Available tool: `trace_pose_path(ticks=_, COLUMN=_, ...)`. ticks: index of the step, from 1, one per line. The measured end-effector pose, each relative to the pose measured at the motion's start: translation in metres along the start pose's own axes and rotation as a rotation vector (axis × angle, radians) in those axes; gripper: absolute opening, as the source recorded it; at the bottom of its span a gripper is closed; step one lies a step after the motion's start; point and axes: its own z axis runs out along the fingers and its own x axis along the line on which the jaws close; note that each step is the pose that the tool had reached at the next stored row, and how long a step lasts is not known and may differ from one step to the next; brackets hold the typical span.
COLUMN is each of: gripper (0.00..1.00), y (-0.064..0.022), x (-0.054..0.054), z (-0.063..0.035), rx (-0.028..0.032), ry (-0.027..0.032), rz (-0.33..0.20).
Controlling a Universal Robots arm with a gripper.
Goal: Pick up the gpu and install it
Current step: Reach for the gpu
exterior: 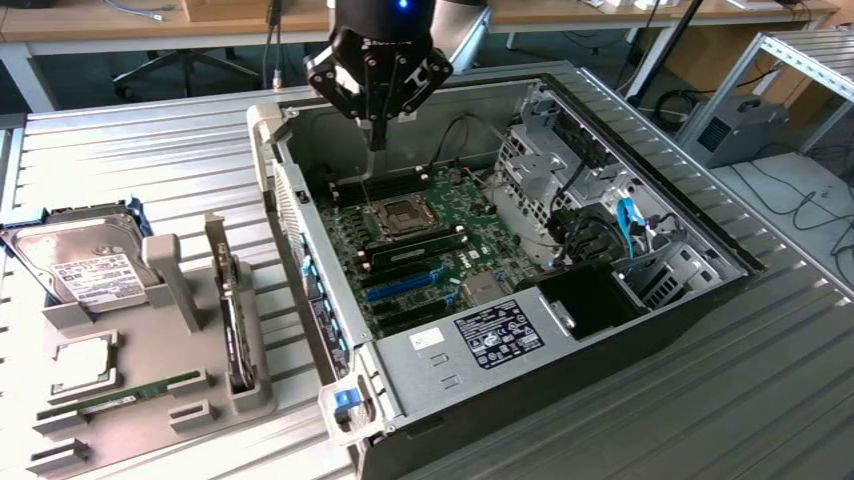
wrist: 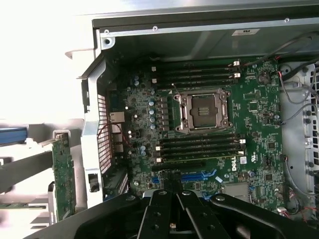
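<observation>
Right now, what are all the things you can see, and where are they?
table: one, grey ribbed metal, under everything.
computer case: one, black and silver, open, in the middle of the table.
motherboard: one, green, inside the case.
tray: one, grey, on the exterior view's left of the case.
hard drive: one, silver with a white label, at the tray's far end.
square chip: one, silver, in the tray.
memory stick: one, green, lying in the tray.
gpu: one, green, standing on edge in the tray, on the side nearest the case.
gripper: one, black, shut, holding nothing, above the open case.
</observation>
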Motion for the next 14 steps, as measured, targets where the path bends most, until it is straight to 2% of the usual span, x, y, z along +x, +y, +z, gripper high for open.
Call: trace_pose_path(ticks=14, gripper=0.11, y=-0.0003, x=0.0036, z=-0.0001, rx=-0.0001, ry=-0.0001, rz=0.0)
